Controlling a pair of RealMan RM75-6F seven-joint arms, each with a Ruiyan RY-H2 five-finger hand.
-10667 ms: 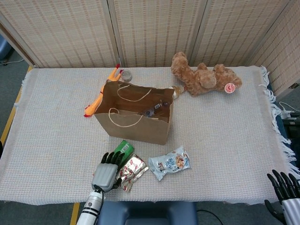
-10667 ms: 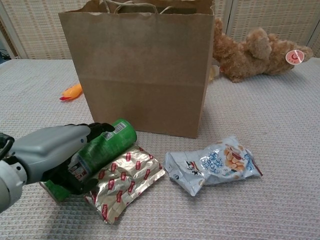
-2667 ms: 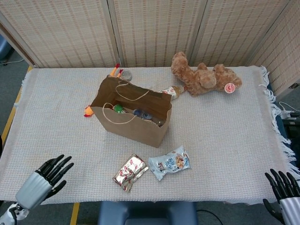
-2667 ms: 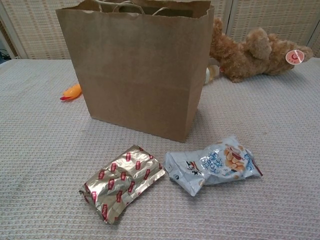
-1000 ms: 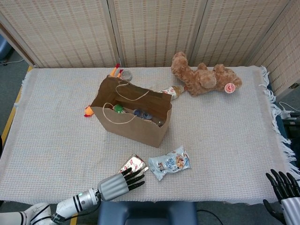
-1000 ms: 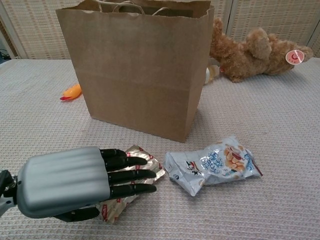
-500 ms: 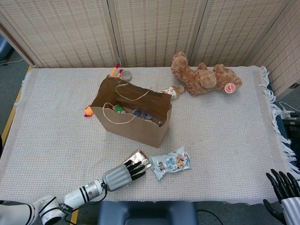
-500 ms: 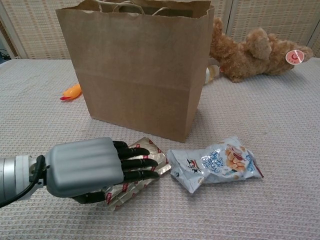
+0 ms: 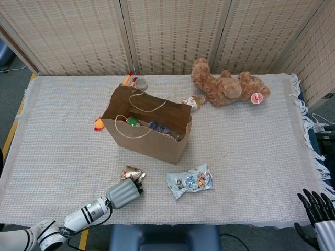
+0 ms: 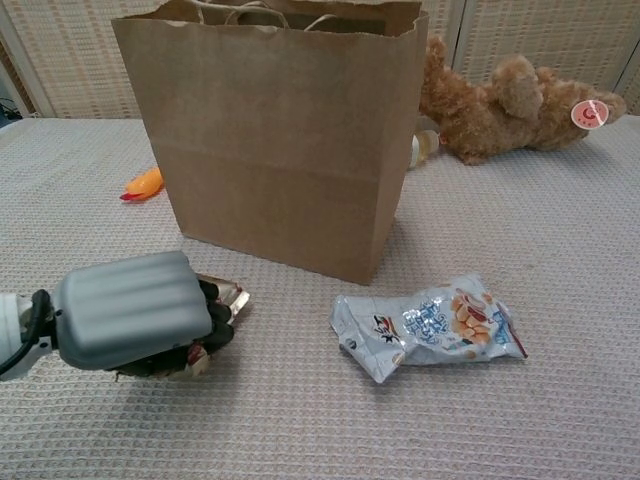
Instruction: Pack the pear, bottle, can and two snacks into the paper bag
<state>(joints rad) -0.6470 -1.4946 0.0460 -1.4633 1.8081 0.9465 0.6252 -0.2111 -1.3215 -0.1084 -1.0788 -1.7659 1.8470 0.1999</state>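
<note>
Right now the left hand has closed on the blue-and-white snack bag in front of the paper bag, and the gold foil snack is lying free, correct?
Not quite: it is the other way round. The left hand grips the gold foil snack, and the blue-and-white snack bag lies free on the table in front of the paper bag. The chest view shows this best.

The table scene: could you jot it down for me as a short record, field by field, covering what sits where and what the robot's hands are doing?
paper bag: upright, open, mid-table
inside the bag: a green item and other items, too small to name
left hand: fingers curled around the gold foil snack, near the front edge
right hand: at the table's corner, fingers apart, holding nothing
blue snack packet: flat on the cloth in front of the bag
teddy bear: lying behind the bag
orange toy: beside the bag
</note>
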